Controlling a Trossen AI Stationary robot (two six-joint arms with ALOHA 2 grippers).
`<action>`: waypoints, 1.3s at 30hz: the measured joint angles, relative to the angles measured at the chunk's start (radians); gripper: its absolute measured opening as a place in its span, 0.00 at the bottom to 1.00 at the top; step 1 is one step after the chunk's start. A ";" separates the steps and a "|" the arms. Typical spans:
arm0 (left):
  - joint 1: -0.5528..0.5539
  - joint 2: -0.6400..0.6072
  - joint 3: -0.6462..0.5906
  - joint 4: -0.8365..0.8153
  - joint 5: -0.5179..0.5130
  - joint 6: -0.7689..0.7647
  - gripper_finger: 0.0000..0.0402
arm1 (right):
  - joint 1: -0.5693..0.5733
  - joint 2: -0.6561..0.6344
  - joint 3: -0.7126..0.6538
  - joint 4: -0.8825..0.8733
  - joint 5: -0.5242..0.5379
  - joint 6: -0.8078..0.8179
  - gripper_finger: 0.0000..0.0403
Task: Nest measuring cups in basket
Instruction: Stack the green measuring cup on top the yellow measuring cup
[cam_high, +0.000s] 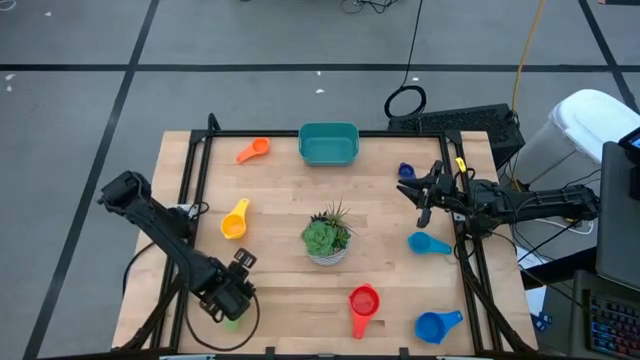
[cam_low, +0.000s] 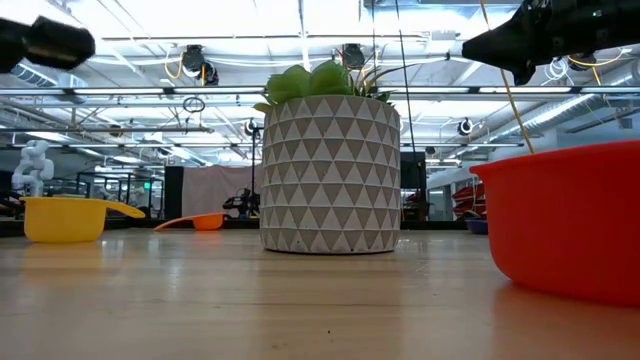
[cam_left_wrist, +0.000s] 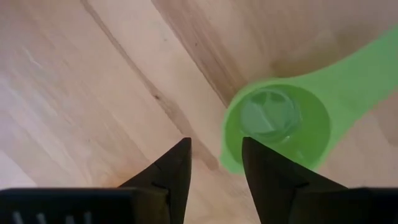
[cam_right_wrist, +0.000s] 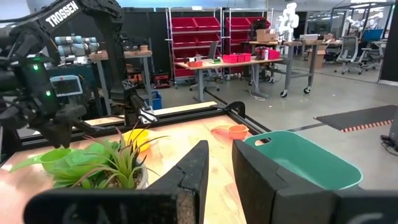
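Note:
A green measuring cup (cam_left_wrist: 280, 121) lies on the table near the front left, open side up, its handle (cam_left_wrist: 367, 68) flat on the wood. My left gripper (cam_left_wrist: 214, 155) hangs over it, pointing down and open; one finger (cam_left_wrist: 258, 165) stands over the cup's rim, the other over bare wood. In the right wrist view the left gripper (cam_right_wrist: 59, 127) shows just above the green cup (cam_right_wrist: 56, 158). The teal basket (cam_high: 328, 143) stands at the far edge. My right gripper (cam_high: 408, 190) waits level at the right side, open a little, holding nothing.
More cups lie about: orange (cam_high: 253, 151) beside the basket, yellow (cam_high: 235, 220), red (cam_high: 363, 303), blue (cam_high: 438, 325), light blue (cam_high: 428, 243) and dark blue (cam_high: 405, 171). A potted succulent (cam_high: 327, 235) stands mid-table. A black frame rail (cam_high: 190, 190) runs along the table's sides.

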 joint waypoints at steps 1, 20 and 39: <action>0.002 0.012 0.000 0.000 0.012 0.000 0.36 | 0.000 0.000 0.000 -0.001 -0.003 0.000 0.17; 0.022 0.132 -0.001 0.091 0.028 -0.008 0.36 | 0.001 -0.001 0.001 -0.027 -0.077 0.036 0.17; 0.091 0.131 -0.064 0.028 0.114 -0.215 0.04 | 0.001 -0.003 0.001 -0.029 -0.078 0.056 0.17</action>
